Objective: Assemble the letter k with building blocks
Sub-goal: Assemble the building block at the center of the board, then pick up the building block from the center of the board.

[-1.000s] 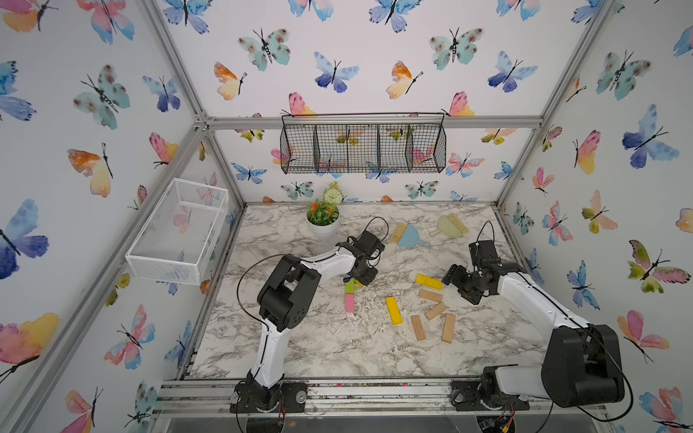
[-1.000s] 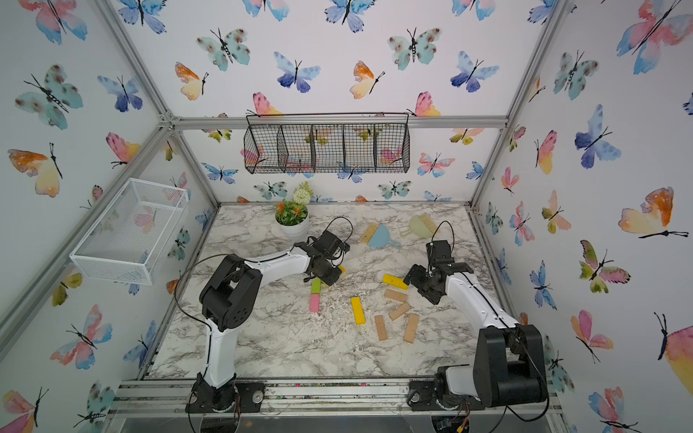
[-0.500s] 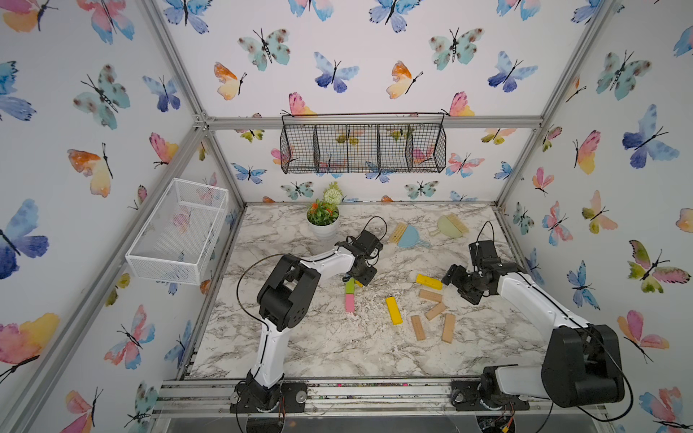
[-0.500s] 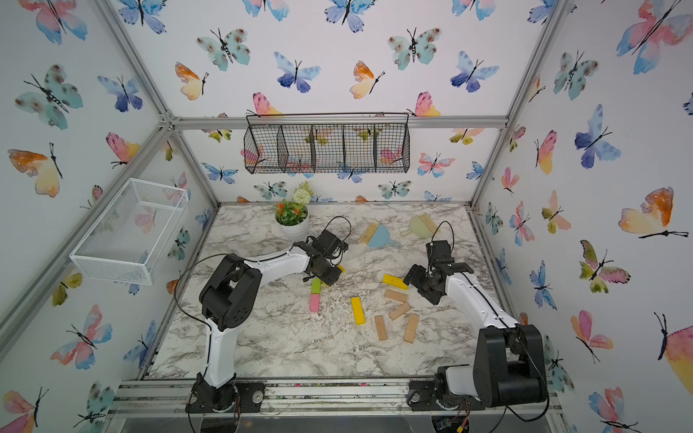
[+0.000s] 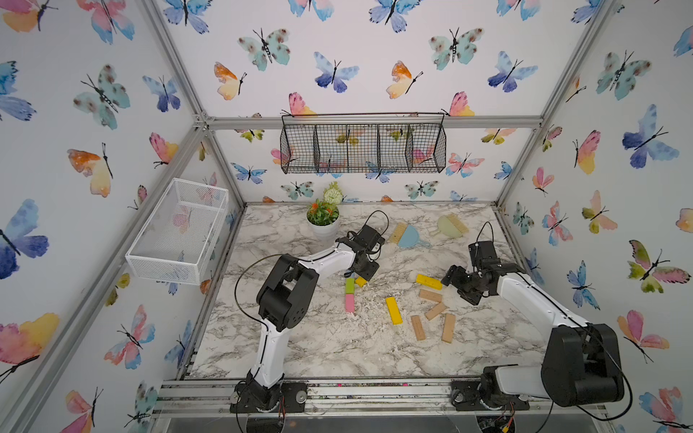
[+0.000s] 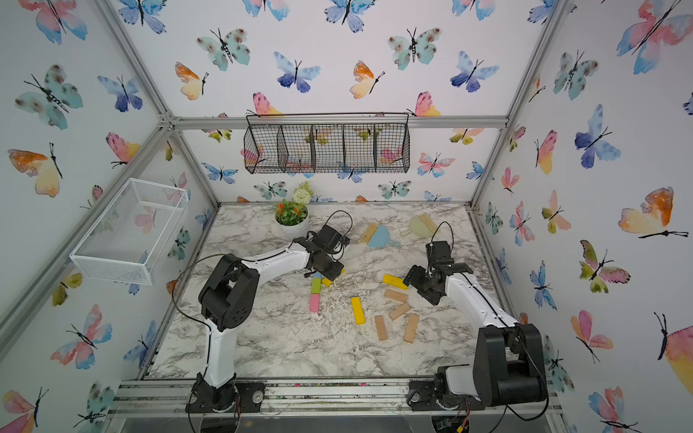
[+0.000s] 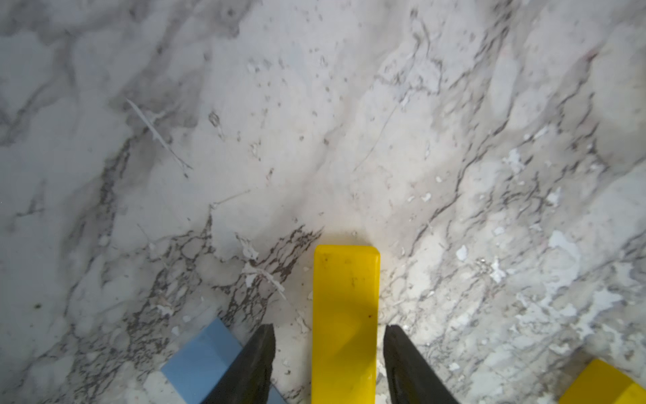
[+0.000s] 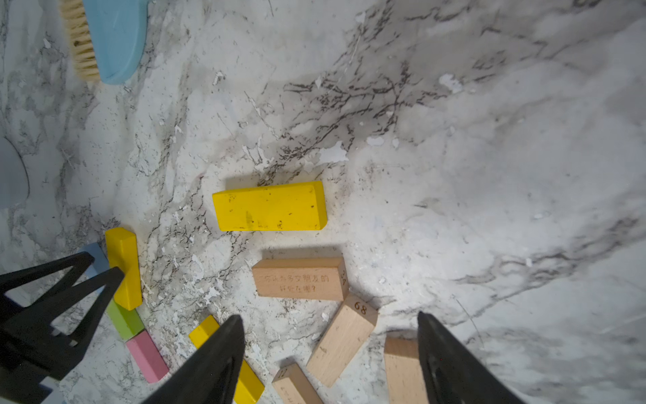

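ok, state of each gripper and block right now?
left gripper: open, straddling yellow block, not clamping
yellow block: lying down, free between the jaws
right gripper: open, empty
blue block, green block, pink block: lying in one row
other yellow blocks: two, lying flat, apart
tan blocks: four, lying flat, ungripped

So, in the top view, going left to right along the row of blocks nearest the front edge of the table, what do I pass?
Pink block → yellow block → tan block → second tan block. The tilted tan block behind those two overlaps them sideways, so it is left out.
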